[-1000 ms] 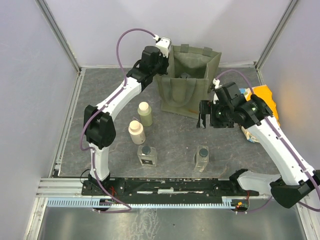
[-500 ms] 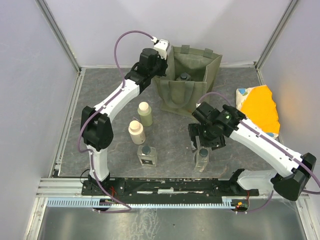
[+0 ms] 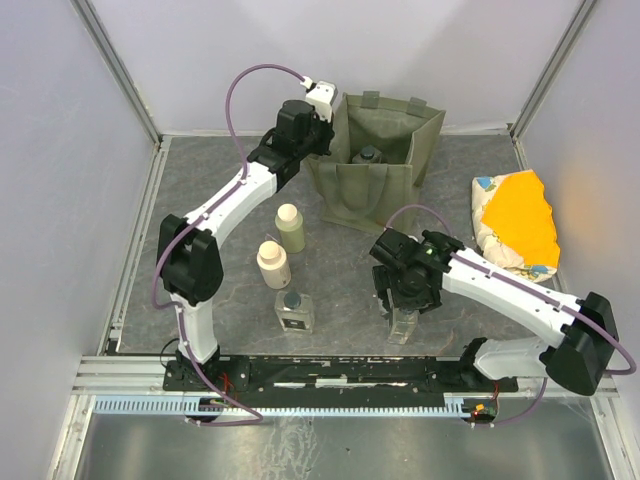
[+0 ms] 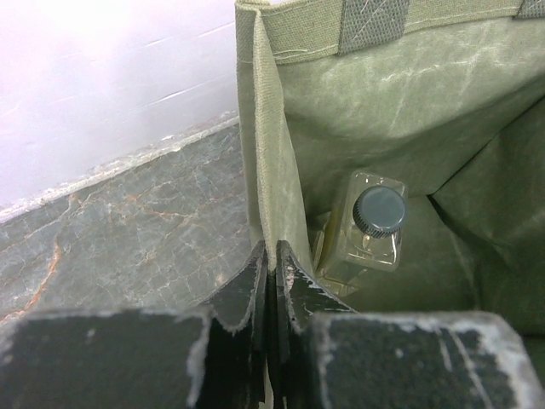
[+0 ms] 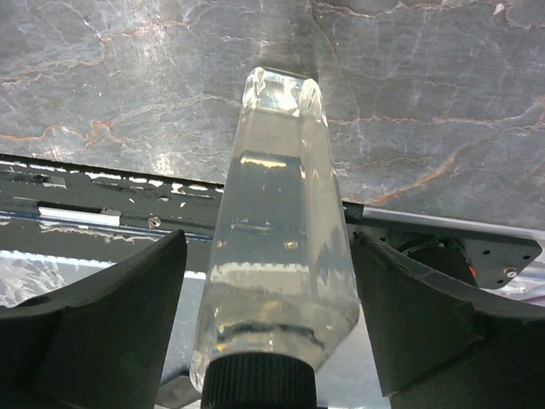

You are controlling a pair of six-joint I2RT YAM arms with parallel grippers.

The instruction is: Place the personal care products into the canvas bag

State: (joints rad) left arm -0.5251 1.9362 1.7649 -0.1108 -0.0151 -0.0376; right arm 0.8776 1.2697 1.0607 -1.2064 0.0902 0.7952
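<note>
- The canvas bag (image 3: 352, 195) stood open at the upper middle of the top view, on the grey stone-patterned table (image 3: 210, 185).
- Inside it lay one clear square bottle with a dark cap (image 4: 368, 234). In the left wrist view it leaned against the bag's inner wall, cap toward the camera. Nothing else showed in the bag's main space.
- The left gripper (image 4: 271, 274) had its jaws pressed together on the bag's upper left rim, with the fabric edge pinched between them.
- The right gripper (image 3: 400, 298) hung over a second clear square bottle (image 5: 277, 213) at the lower middle of the top view. Its jaws were spread wide, one finger (image 5: 111, 315) on each side of the bottle. A gap showed at both tips, and the dark cap sat close to the wrist camera.
- That bottle stood upright on the table, well apart from the bag.
- A third clear square bottle (image 3: 294, 312) stood to the lower left of centre.
- Just above it stood the cream bottle (image 3: 273, 265), and just above that the olive-green bottle (image 3: 291, 230). Both had pale caps, stood near each other, and were outside the bag.
- An orange and cream soft packet (image 3: 515, 220) lay at the right of the frame, apart from the bag and the bottles.
</note>
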